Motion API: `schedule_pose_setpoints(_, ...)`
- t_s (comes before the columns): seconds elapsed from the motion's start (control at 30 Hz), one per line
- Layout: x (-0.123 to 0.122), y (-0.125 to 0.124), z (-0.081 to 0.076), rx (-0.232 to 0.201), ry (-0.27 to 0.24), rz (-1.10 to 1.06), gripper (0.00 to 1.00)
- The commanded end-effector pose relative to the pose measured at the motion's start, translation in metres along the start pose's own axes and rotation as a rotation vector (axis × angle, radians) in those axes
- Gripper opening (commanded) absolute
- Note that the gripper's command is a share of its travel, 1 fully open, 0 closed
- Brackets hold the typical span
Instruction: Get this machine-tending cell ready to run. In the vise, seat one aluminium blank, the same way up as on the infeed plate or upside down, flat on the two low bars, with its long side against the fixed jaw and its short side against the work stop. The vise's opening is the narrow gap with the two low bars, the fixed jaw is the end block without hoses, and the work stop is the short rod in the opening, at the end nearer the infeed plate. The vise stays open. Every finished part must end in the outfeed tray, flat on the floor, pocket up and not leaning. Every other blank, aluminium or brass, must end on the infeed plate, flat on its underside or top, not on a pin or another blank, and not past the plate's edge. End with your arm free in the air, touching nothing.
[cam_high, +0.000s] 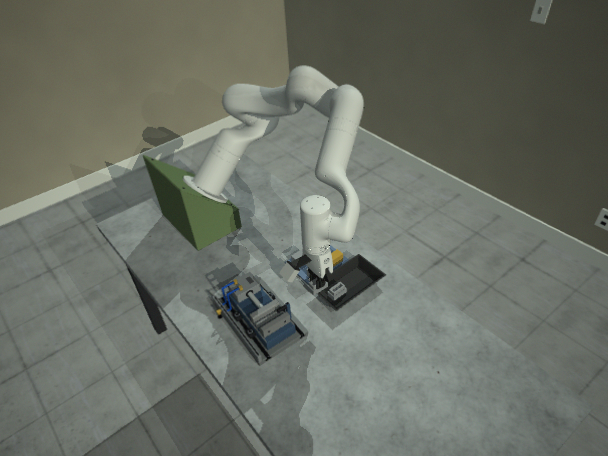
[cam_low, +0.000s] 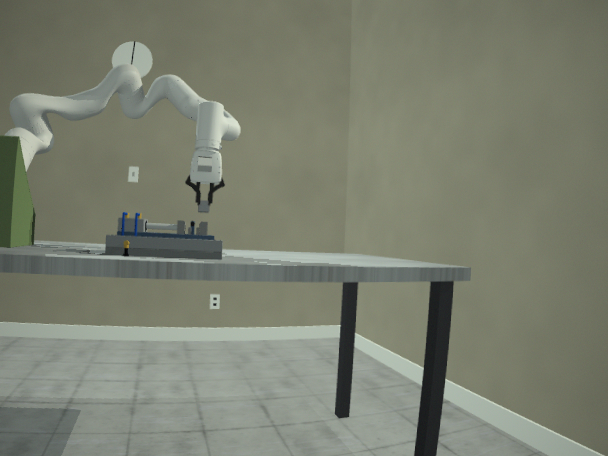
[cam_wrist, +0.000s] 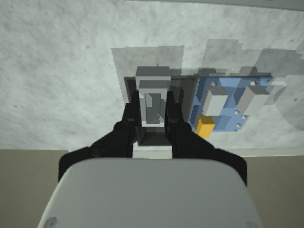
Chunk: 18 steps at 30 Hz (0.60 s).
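Observation:
My gripper (cam_high: 320, 274) is shut on a grey finished part (cam_wrist: 152, 106) with a recess in its top, and holds it in the air. It also shows in the exterior view (cam_low: 204, 206), well above the table. The gripper hangs over the near end of the dark outfeed tray (cam_high: 352, 280), where another finished part (cam_high: 336, 290) lies. The blue infeed plate (cam_wrist: 232, 105) beside the tray carries two aluminium blanks (cam_wrist: 215, 102) (cam_wrist: 255, 97) and a brass blank (cam_wrist: 205, 126). The vise (cam_high: 262, 312) stands to the left with its opening empty.
The green wedge base (cam_high: 192, 202) of the arm stands at the back of the table. Blue hoses (cam_high: 229, 289) rise at the vise's far end. A small yellow-topped post (cam_low: 126, 246) stands by the vise base. The table edge runs just left of the vise.

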<state>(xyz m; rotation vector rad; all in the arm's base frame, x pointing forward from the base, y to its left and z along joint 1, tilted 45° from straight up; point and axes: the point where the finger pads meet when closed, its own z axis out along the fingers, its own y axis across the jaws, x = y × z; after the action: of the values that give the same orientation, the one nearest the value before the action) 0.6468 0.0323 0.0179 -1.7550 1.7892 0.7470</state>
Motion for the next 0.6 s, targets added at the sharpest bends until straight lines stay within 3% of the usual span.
schedule_pose_setpoints(0.0,-0.042,-0.002,-0.002,0.004,0.002,-0.006,0.0)
schedule_pose_setpoints(0.2,-0.099,0.001,-0.001,0.004,-0.001,-0.016,0.0)
schedule_pose_setpoints(0.27,-0.099,0.001,-0.001,0.004,-0.001,-0.016,0.0)
schedule_pose_setpoints(0.33,-0.133,0.005,0.0,0.004,-0.004,-0.021,0.0)
schedule_pose_setpoints(0.57,-0.192,0.018,0.002,0.003,-0.012,-0.031,0.0)
